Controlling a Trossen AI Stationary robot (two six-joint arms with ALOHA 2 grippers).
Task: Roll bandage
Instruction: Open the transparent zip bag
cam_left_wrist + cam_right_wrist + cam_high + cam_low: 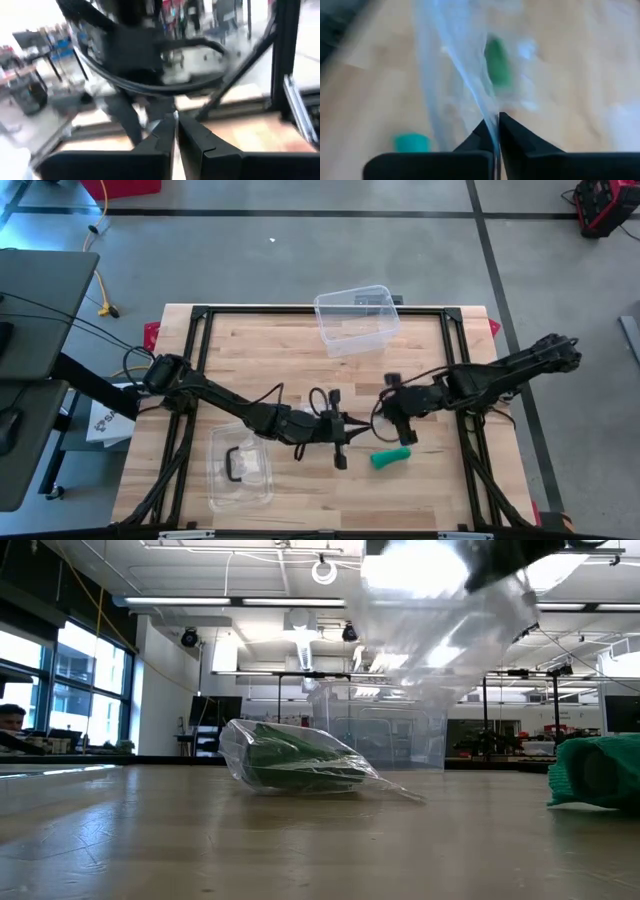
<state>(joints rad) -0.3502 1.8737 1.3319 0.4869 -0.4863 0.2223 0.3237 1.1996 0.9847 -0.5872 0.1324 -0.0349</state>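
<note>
My right gripper (494,125) pinches a thin, crinkly clear plastic film (455,65). My left gripper (176,131) is closed, apparently on the same film. The soft teal rolled bandage (390,457) lies on the pale wooden table (420,490) just beside them.

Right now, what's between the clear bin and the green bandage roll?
Bare table, then the right gripper close by the roll, per the high view.

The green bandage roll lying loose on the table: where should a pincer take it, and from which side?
Probably at mid-body, coming down from above. The green bandage roll lies flat on its side with nothing over it, so the fingers can straddle its narrow width. The right pincer is nearest, but it is shut on a clear bag.
</note>
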